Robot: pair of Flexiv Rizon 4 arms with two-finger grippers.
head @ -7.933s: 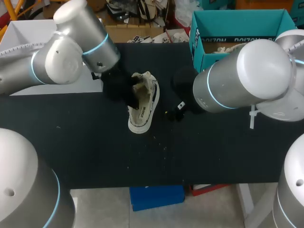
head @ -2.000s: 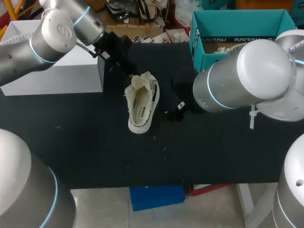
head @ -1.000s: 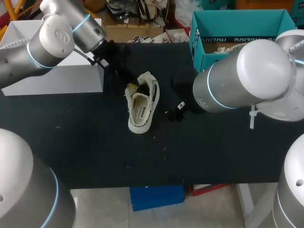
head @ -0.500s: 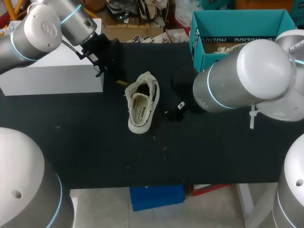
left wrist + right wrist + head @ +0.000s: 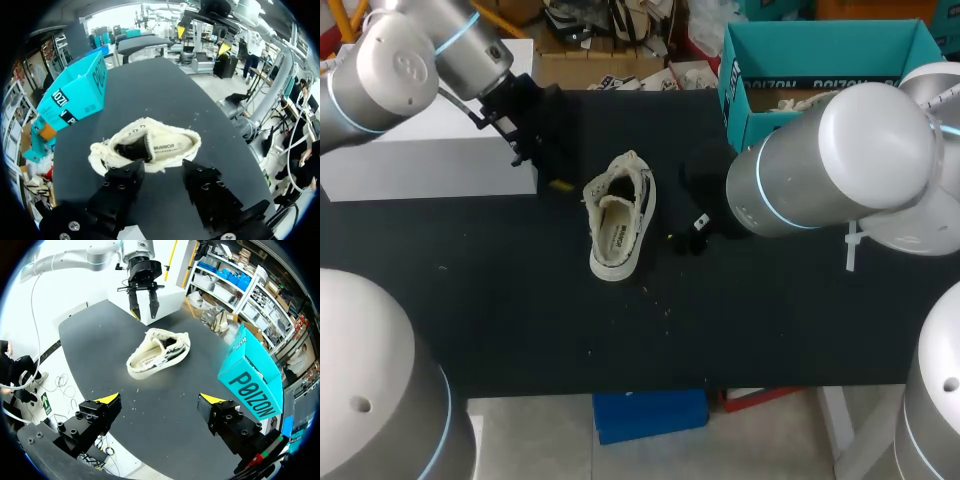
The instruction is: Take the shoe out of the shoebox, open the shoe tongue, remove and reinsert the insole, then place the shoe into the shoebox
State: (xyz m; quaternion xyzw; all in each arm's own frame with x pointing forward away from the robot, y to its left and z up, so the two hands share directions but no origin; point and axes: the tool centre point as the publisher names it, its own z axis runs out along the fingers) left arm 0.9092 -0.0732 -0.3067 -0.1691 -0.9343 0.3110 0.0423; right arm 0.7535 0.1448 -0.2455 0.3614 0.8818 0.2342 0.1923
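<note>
Left gripper point(image 5: 553, 172) is holding still beside the shoe point(image 5: 618, 222) now. Earlier it was right at the collar; now its fingers point(image 5: 122, 181) are spread and empty, with the shoe just ahead of them. The shoe lies on the dark surface point(image 5: 520, 320), well apart from the teal shoebox point(image 5: 820, 60), and the insole point(image 5: 172, 146) looks seated. Right gripper point(image 5: 161, 400) waits wide open and empty. The shoebox drop looks to be next.
</note>
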